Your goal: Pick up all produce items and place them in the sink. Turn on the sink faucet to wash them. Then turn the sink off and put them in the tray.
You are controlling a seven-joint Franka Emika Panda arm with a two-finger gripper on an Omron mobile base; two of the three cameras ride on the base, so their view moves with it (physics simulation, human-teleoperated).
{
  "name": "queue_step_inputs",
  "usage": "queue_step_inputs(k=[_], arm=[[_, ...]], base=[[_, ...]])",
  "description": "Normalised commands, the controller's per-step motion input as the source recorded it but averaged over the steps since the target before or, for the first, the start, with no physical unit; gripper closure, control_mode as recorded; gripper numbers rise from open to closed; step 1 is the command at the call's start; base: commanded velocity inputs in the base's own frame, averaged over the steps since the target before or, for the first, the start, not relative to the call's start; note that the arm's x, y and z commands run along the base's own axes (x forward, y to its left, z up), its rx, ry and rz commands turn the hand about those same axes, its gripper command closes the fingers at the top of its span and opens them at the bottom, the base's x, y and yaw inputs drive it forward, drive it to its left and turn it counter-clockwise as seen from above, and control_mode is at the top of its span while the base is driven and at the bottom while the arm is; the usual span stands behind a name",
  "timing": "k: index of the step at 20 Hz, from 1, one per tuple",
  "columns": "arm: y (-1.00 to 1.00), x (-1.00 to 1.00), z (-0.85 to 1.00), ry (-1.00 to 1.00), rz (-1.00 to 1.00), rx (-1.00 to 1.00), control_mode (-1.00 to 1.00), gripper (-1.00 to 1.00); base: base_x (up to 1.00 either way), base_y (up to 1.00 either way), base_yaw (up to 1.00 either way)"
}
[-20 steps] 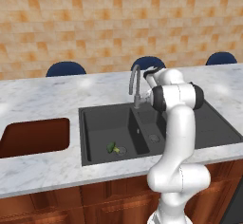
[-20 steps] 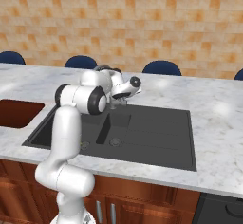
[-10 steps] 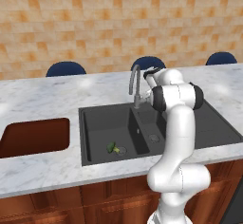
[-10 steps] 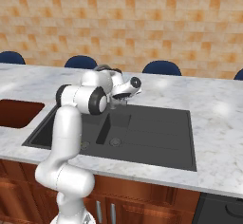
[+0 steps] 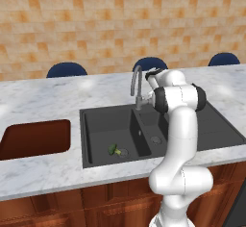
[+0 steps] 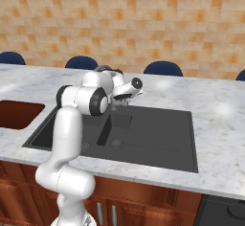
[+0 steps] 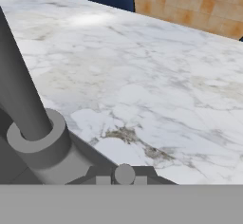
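Note:
A small green produce item lies on the floor of the sink's left basin, near its drain. The sink faucet rises at the sink's back rim, between the basins. My gripper is low at the faucet's base, on its right side, and it is shut. In the hand view the faucet's round base and spout fill the left, and the small lever handle sits right at my fingertips. I cannot tell whether the lever is pinched. The reddish-brown tray is set in the counter left of the sink.
The marble counter runs all around the sink, and its front edge is close to my base. Blue chair backs stand behind it, in front of a tiled wall. My own arm rises over the sink's right basin.

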Motion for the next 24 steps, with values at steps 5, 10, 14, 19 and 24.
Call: queue_step_inputs(k=[5, 10, 14, 19, 24], arm=[[0.0, 0.0, 0.0, 0.0, 0.0, 0.0, -1.0, 1.0], [-0.09, 0.0, 0.0, 0.0, 0.0, 0.01, -1.0, 1.0], [-0.24, 0.0, 0.0, 0.01, -0.02, 0.05, -1.0, 1.0], [-0.27, 0.0, -0.01, 0.05, -0.06, 0.04, -1.0, 1.0], [-0.2, 0.0, -0.18, 0.1, -0.06, 0.01, -1.0, 1.0]], base=[[0.0, 0.0, 0.0], [0.0, 0.0, 0.0], [0.0, 0.0, 0.0], [0.0, 0.0, 0.0], [0.0, 0.0, 0.0]])
